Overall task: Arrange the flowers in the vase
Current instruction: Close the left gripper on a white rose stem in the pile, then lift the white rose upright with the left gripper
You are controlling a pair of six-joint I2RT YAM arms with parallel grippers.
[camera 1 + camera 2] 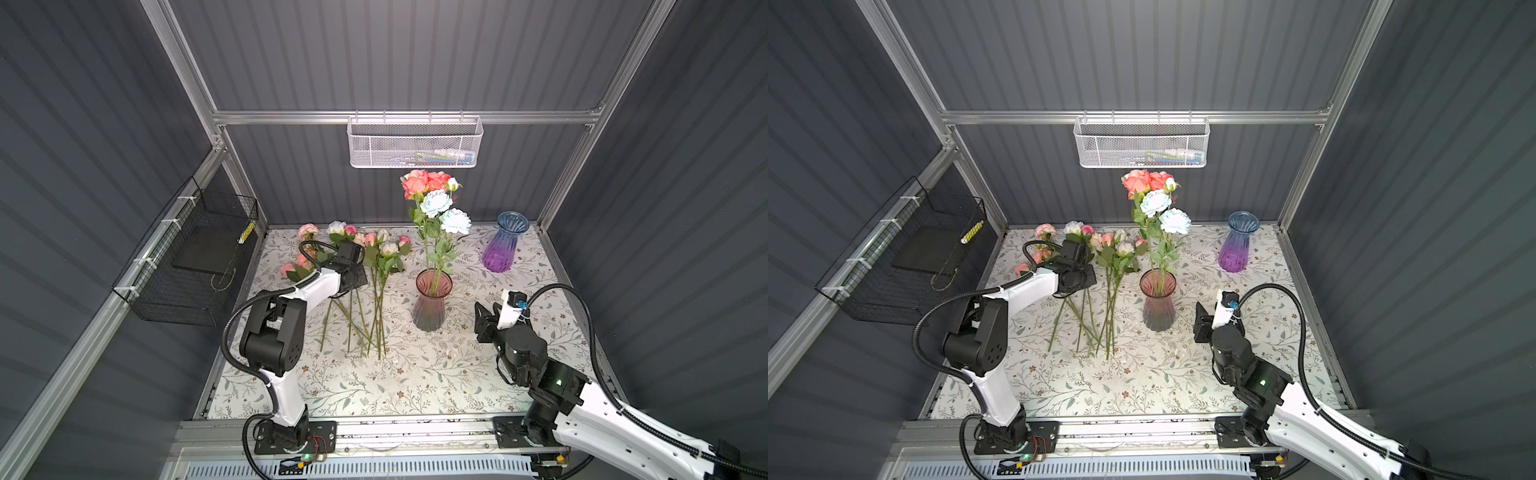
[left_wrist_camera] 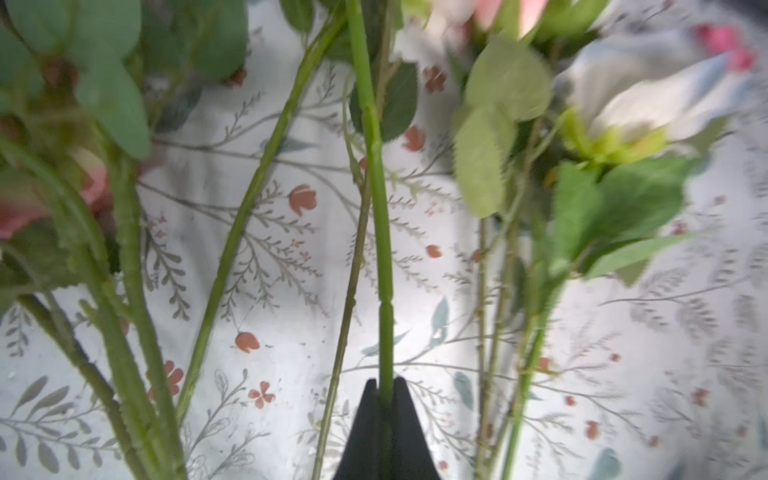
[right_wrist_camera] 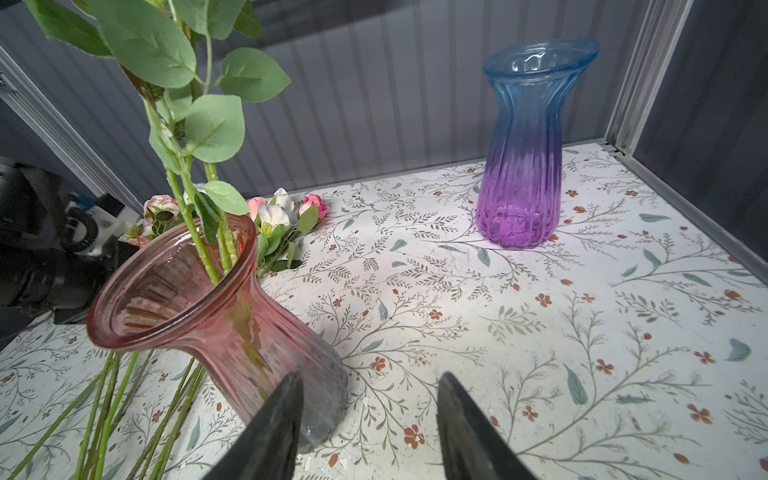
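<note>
Left tool [image 2: 385,388]: you have it clamped on one green stem [image 2: 380,216] among loose flowers [image 1: 388,249] lying on the bench [image 1: 415,382] | Right tool [image 3: 370,376]: jaws apart, empty, just beside your pink vase [image 1: 432,303] | Other blooms [image 1: 436,203] stand in that vase

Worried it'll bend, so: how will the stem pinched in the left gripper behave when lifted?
Long and thin, the stem will probably flex and sway. Neighbouring leaves crowd it and may snag as the left gripper lifts.
</note>
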